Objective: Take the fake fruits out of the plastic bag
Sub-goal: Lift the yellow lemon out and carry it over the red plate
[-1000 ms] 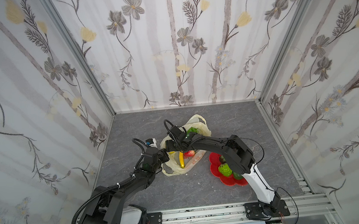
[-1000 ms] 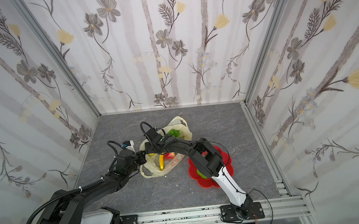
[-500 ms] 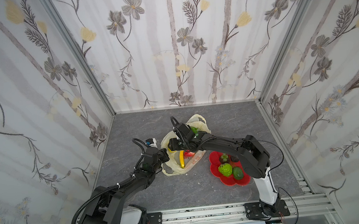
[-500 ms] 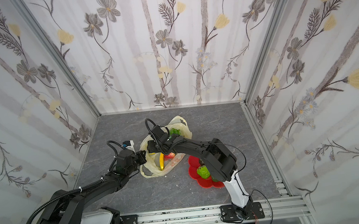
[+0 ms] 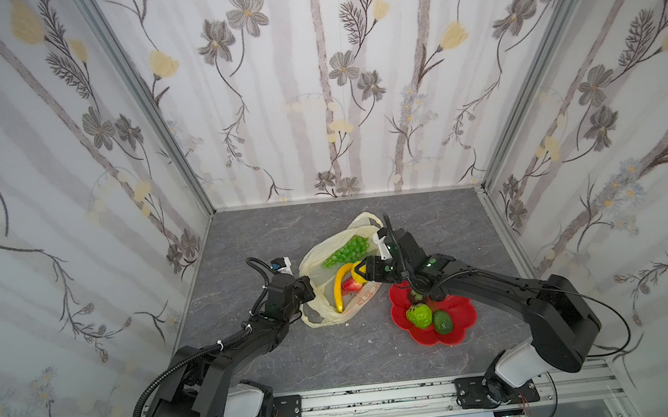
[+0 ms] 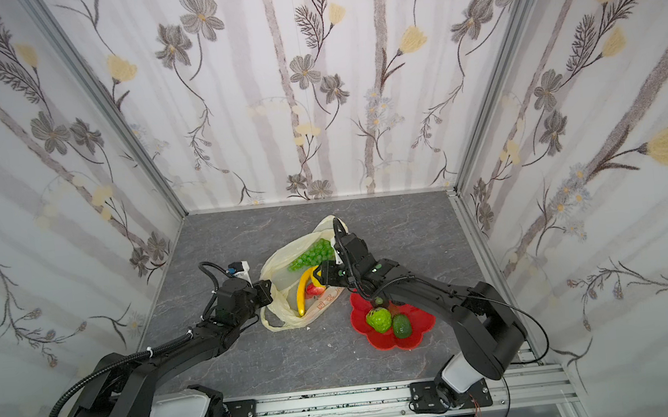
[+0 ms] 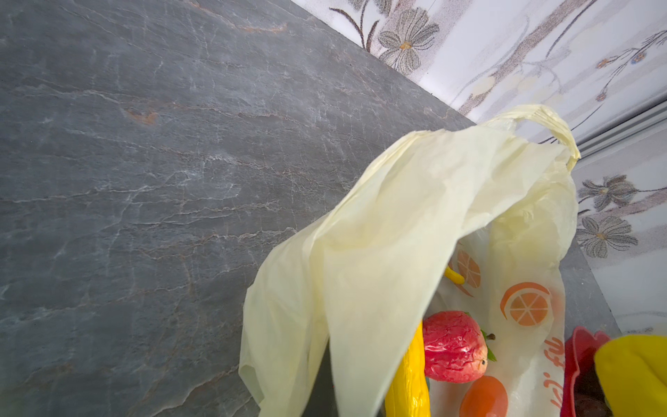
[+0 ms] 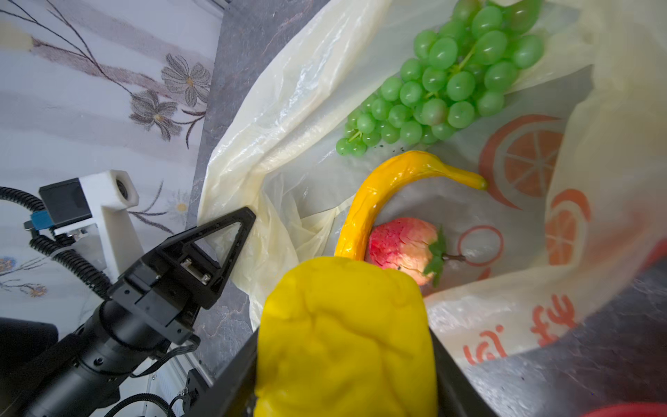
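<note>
The plastic bag lies open on the grey floor, seen in both top views. My left gripper is shut on its near rim and holds it up. Inside lie the green grape bunch, the banana and the red strawberry. Just over the bag's right edge, my right gripper is shut on a yellow orange, which fills the space between the jaws. In the left wrist view the bag drapes over the banana; that gripper's fingers are hidden.
A red flower-shaped plate sits right of the bag with a bumpy green custard apple, an avocado and a dark mangosteen on it. Papered walls enclose the floor on three sides. My right forearm passes over the plate.
My right gripper has drawn back to the right, out of the bag's inside, with its jaws closed in on the yellow orange. The left gripper has kept its hold on the rim.
</note>
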`<action>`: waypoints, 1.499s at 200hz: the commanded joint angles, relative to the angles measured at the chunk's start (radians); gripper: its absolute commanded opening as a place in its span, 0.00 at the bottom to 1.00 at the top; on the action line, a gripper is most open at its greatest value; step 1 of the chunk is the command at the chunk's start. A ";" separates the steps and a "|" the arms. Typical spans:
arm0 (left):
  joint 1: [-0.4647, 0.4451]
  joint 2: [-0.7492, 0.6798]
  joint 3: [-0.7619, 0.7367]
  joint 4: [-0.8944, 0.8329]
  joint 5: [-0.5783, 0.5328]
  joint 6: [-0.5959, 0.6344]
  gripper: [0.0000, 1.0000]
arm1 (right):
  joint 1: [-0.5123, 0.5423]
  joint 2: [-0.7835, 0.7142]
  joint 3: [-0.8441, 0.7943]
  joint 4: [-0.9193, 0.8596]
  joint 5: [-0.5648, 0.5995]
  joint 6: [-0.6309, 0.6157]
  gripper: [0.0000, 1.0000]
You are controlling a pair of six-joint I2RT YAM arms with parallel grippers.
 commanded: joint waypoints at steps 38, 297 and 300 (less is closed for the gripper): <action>0.000 0.015 0.006 0.036 -0.007 -0.003 0.00 | -0.108 -0.275 -0.216 -0.005 -0.030 0.023 0.55; 0.000 0.034 0.010 0.040 -0.004 0.001 0.00 | -0.583 -0.832 -0.572 -0.286 0.023 0.069 0.53; 0.001 0.034 0.011 0.039 -0.003 0.000 0.00 | -0.586 -0.832 -0.575 -0.285 0.023 0.069 0.53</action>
